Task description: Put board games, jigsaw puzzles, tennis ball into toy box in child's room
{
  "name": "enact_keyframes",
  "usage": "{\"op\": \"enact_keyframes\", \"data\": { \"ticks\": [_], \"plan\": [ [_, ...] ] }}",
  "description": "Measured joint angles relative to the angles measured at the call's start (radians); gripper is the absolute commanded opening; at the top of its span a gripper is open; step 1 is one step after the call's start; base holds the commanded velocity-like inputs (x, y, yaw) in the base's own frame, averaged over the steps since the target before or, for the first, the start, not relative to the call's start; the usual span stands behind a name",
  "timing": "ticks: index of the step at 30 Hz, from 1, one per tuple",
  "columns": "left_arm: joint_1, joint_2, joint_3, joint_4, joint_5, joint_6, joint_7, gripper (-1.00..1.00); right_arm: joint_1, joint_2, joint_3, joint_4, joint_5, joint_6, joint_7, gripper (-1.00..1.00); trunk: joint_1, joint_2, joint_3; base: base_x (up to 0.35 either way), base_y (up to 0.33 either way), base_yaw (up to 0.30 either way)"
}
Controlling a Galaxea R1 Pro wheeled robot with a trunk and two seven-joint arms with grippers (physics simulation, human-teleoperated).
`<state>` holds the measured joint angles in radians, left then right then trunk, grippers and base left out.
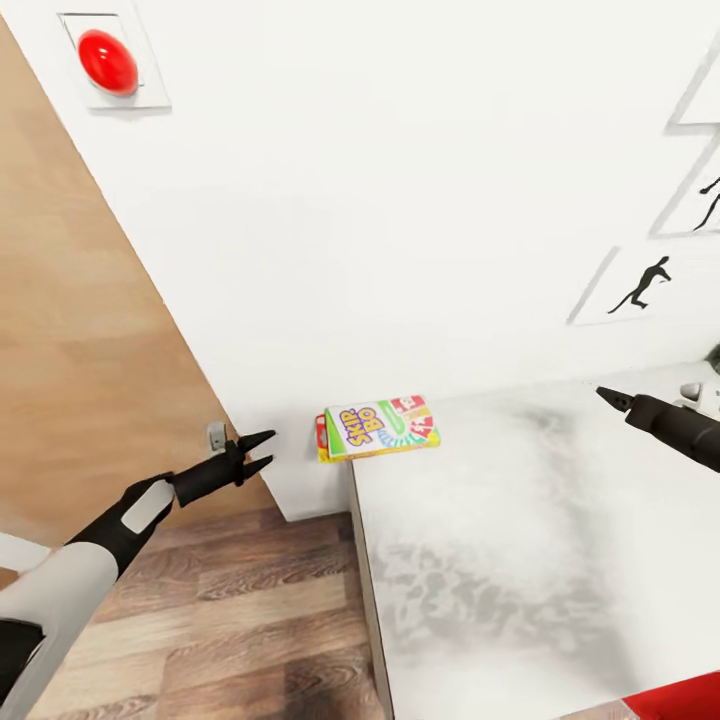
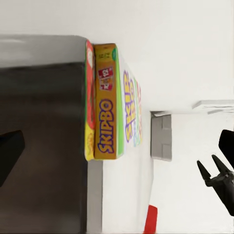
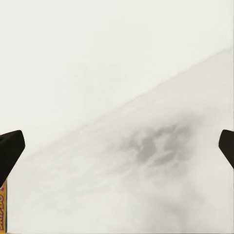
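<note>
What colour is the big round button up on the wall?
Shiny red round button on a white plate; head view.

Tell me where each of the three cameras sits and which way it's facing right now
Head view: from the robot's head, looking down at the bed corner with the SKIP BO box; left gripper and right gripper show.
Left wrist view: near the left gripper, facing the bed's side and the SKIP BO box; the right gripper shows.
Right wrist view: near the right gripper, facing the bed top; its fingertips show.
Shared: the SKIP BO box.

SKIP BO box (image 2: 111, 100) overhanging bed edge (image 2: 44, 48).
</note>
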<state>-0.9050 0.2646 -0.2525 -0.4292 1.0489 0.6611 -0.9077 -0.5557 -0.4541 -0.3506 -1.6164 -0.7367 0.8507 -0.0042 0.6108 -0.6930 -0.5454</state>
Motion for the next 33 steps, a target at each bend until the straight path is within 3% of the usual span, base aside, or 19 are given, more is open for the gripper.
{"op": "enact_keyframes", "data": {
  "ticks": [4, 5, 6, 8, 21, 27, 33],
  "plan": [
    [0.001, 0.012, 0.014, 0.013, -0.001, 0.004, -0.009, 1.00, 0.000, 0.000, 0.000, 0.000, 0.001, 0.000, -0.001, 1.00, 0.000, 0.000, 0.000, 0.000, 0.000, -0.048],
    [0.001, 0.019, 0.023, 0.026, 0.002, 0.004, -0.010, 1.00, 0.000, 0.000, 0.000, 0.000, 0.001, 0.000, -0.001, 1.00, 0.000, 0.000, 0.000, 0.000, 0.000, -0.005],
    [-0.008, 0.029, 0.061, 0.072, 0.006, 0.004, -0.007, 1.00, 0.000, 0.000, 0.000, 0.000, 0.001, 0.000, -0.001, 1.00, 0.000, 0.000, 0.000, 0.000, 0.000, -0.004],
    [-0.020, 0.032, 0.068, 0.091, 0.004, 0.004, -0.005, 1.00, 0.000, 0.000, 0.000, 0.000, 0.001, -0.001, -0.001, 1.00, 0.000, 0.000, 0.000, 0.000, 0.000, -0.083],
    [-0.050, 0.034, 0.068, 0.133, -0.008, -0.001, -0.003, 1.00, 0.001, 0.000, -0.001, 0.000, 0.001, -0.002, -0.001, 1.00, 0.000, 0.000, 0.000, 0.000, 0.000, -0.267],
    [-0.048, 0.039, 0.069, 0.132, -0.008, -0.002, -0.004, 1.00, 0.001, 0.000, -0.001, 0.000, 0.001, -0.002, -0.001, 1.00, 0.000, 0.000, 0.000, 0.000, 0.000, -0.084],
    [-0.049, 0.100, 0.072, 0.143, -0.008, 0.000, 0.019, 1.00, 0.001, 0.001, 0.000, 0.000, 0.001, -0.002, -0.001, 1.00, 0.000, 0.000, 0.000, 0.000, 0.000, -0.010]
  ]
}}
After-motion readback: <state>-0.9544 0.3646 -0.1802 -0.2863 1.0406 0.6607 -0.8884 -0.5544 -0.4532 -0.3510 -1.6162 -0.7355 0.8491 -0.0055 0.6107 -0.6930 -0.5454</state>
